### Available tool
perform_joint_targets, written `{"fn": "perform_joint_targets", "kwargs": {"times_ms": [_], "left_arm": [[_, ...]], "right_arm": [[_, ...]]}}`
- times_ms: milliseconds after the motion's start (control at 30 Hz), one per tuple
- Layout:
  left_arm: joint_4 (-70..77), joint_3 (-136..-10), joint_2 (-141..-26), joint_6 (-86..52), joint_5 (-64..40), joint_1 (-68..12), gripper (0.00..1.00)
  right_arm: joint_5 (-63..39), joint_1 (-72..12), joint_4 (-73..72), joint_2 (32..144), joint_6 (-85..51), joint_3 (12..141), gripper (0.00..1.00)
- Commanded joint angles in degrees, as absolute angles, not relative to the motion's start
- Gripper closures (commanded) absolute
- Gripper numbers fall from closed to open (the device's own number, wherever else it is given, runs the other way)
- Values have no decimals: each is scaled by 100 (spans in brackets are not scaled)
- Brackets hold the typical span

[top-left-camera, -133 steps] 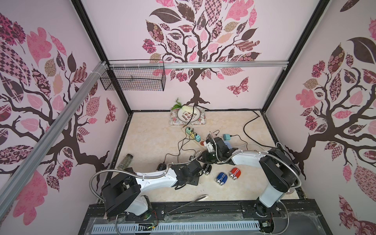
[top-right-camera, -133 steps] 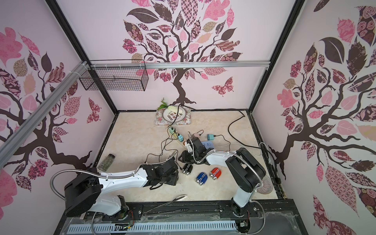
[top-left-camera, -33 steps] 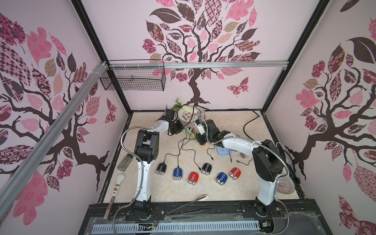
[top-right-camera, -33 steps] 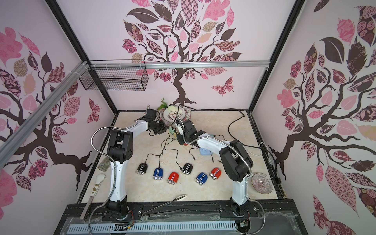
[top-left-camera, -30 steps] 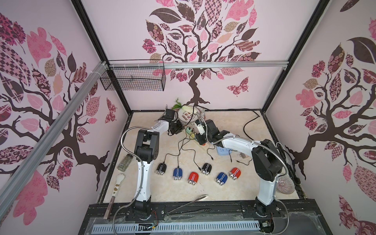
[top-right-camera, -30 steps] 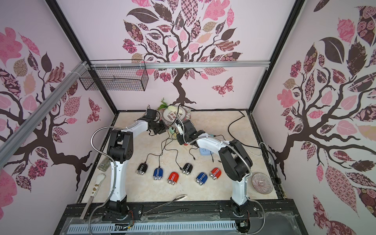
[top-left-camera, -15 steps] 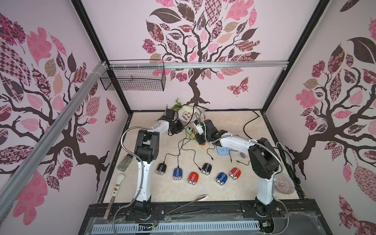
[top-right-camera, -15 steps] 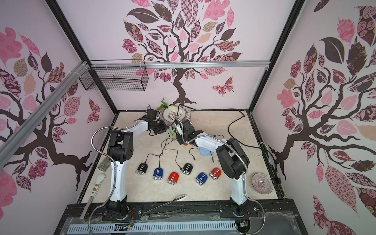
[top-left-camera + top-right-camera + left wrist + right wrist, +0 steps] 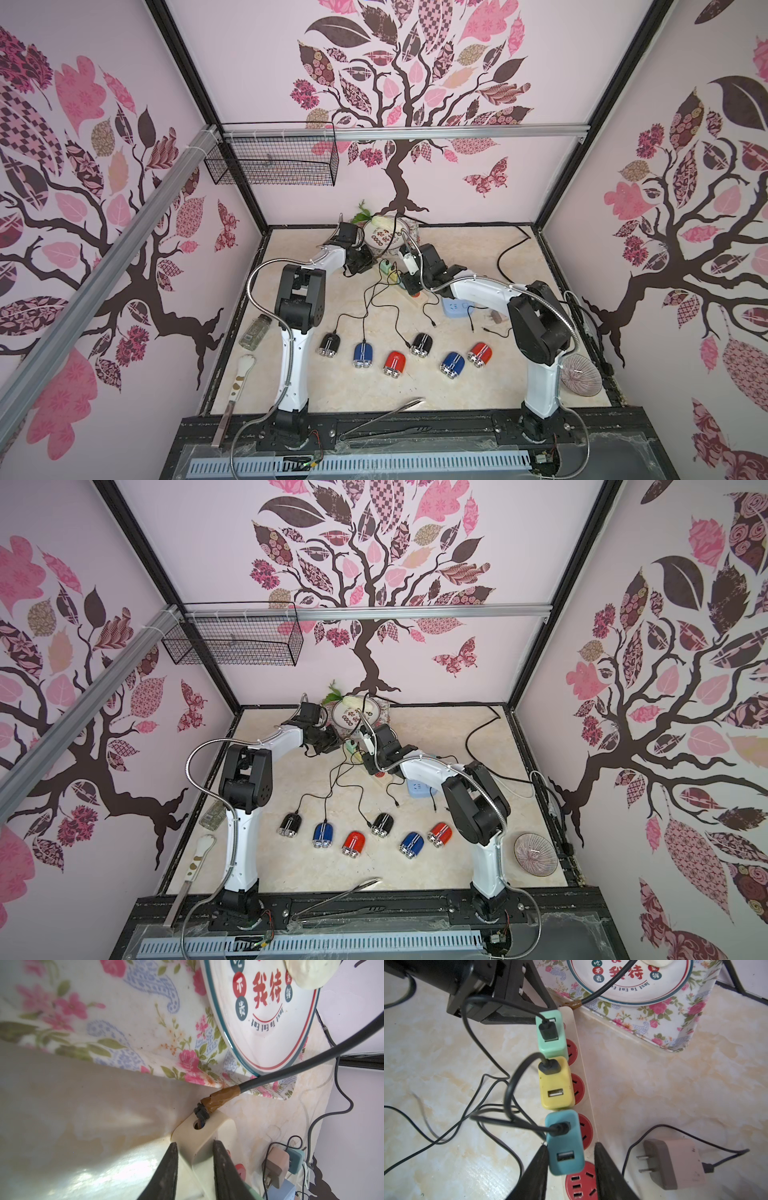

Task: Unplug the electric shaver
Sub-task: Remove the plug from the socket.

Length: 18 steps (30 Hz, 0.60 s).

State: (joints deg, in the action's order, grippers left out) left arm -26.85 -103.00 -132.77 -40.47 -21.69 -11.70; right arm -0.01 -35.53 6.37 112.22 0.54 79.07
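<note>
Counter, back end: we've got both arms stretched forward, wrists low. Left gripper clamps strip end; right gripper jaws apart astride teal charger. Shavers lined up mid-counter.

I operate inside a staged robot test booth: black frame posts, aluminium rail, tree-decal wall panels on three sides, wire basket far left, marble-patterned tabletop.

left hand and right hand moved back to power strip.
</note>
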Motion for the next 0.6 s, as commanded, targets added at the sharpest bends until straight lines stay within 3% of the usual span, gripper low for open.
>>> {"fn": "perform_joint_targets", "kwargs": {"times_ms": [0,567], "left_arm": [[-3007,-10444,-13364,-3934,-1960,-1158,70],[-3035,-10507,-13380,-3944,-1960,-1140,70]], "right_arm": [[16,-3525,718,11231,167,7894,60],[-263,-3529,833,11483,247,8075,67]]}}
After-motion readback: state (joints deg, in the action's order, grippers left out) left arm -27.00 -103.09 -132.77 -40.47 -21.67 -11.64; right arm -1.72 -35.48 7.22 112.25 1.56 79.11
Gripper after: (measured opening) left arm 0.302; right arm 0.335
